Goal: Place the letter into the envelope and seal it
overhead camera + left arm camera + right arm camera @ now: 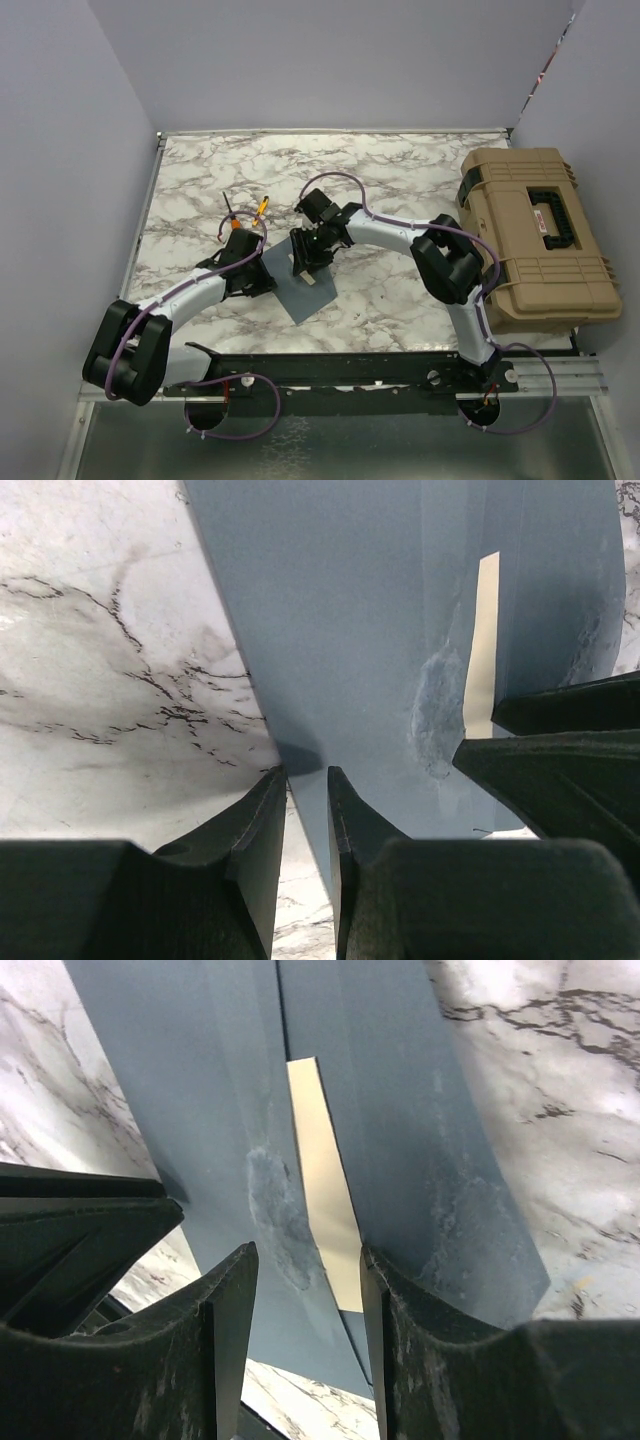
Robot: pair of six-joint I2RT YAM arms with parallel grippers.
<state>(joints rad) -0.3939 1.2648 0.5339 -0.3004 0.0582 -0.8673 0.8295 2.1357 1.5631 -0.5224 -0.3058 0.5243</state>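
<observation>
The grey-blue envelope (305, 298) lies flat on the marble table, front middle. A sliver of the cream letter (309, 281) shows in it. In the right wrist view the letter (320, 1150) is a narrow strip between the flap and the envelope's (190, 1080) body. My right gripper (308, 268) is open, its jaws (305, 1255) straddling that strip. My left gripper (262, 283) is at the envelope's left edge. Its jaws (305, 775) stand a narrow gap apart, and the envelope's (350, 630) edge runs between them. The letter (483, 640) and my right fingers (560, 770) also show there.
A tan hard case (540, 240) with a black handle sits on the right side of the table. Pale walls enclose the marble table (400, 170) on the left, back and right. The two wrists are close together over the envelope.
</observation>
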